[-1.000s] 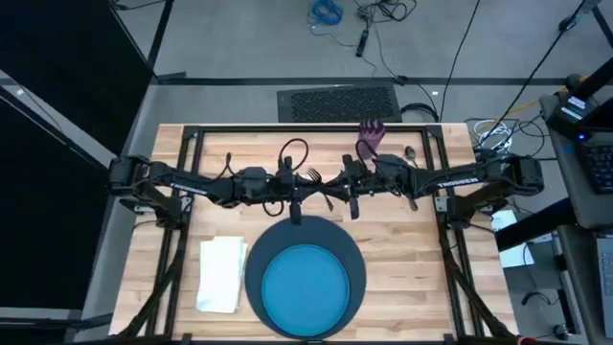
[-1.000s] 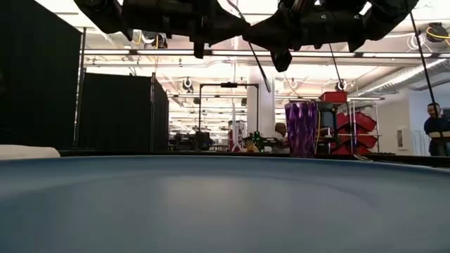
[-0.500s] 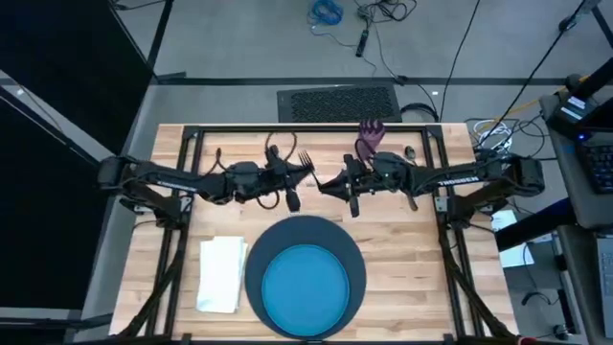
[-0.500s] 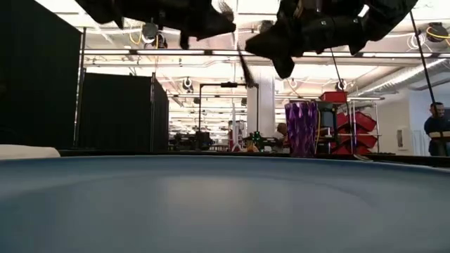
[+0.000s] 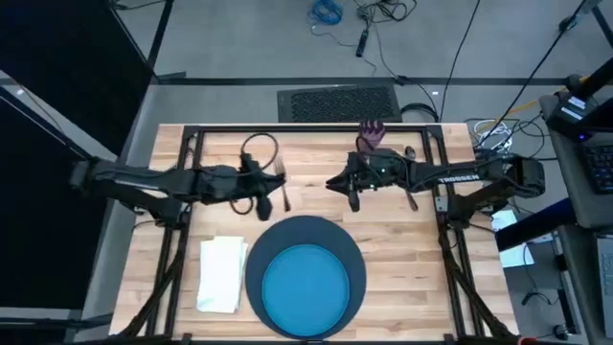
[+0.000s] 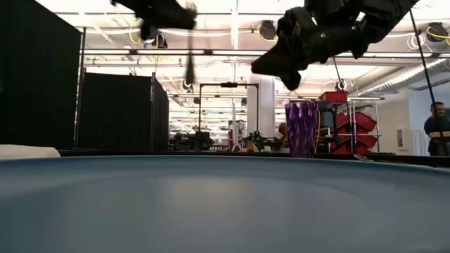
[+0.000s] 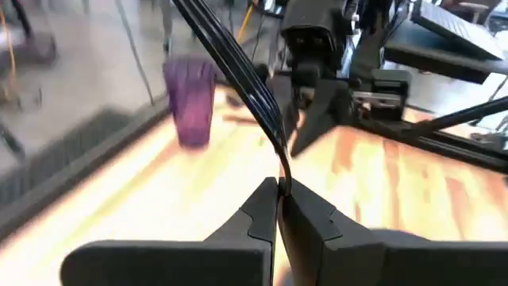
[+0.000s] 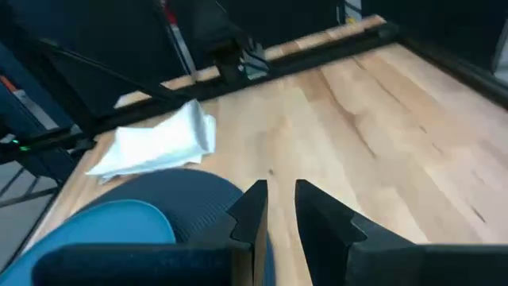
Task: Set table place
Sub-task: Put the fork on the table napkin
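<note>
Napkin [image 5: 222, 273] lies left of blue plate [image 5: 306, 290] on charger [image 5: 257, 259]. Left gripper [image 5: 264, 191] above table [image 5: 402, 249], clamped on fork [image 5: 283, 182]; left wrist view confirms pinch. Right gripper [image 5: 340, 184] slightly parted, holding nothing. Purple cup [image 5: 372, 134] at far edge.

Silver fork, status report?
Left claw shut on silver fork, above table. Right claw open, empty. White cloth napkin clear.
</note>
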Controlling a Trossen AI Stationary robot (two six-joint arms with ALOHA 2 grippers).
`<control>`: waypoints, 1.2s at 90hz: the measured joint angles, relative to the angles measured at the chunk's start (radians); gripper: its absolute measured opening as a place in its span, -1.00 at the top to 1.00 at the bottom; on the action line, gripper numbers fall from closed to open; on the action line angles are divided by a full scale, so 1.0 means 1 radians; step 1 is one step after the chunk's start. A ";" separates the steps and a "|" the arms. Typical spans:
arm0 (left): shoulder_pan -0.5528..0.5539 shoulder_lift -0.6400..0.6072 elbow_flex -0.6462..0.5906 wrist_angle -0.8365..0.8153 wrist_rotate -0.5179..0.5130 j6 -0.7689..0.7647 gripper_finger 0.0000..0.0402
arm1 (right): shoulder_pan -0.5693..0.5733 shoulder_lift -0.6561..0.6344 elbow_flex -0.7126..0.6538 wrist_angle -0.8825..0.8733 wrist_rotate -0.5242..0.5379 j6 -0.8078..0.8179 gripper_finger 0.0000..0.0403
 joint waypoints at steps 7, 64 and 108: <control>-0.029 -0.051 0.046 -0.208 0.009 -0.144 1.00 | -0.009 0.000 0.000 -0.019 0.001 0.001 0.74; -0.443 0.039 0.121 -1.042 0.567 -1.239 1.00 | -0.016 0.000 0.000 -0.039 -0.006 -0.001 0.74; -0.512 0.352 -0.040 -0.662 0.694 -1.352 1.00 | -0.016 0.000 0.000 -0.008 -0.006 -0.001 0.74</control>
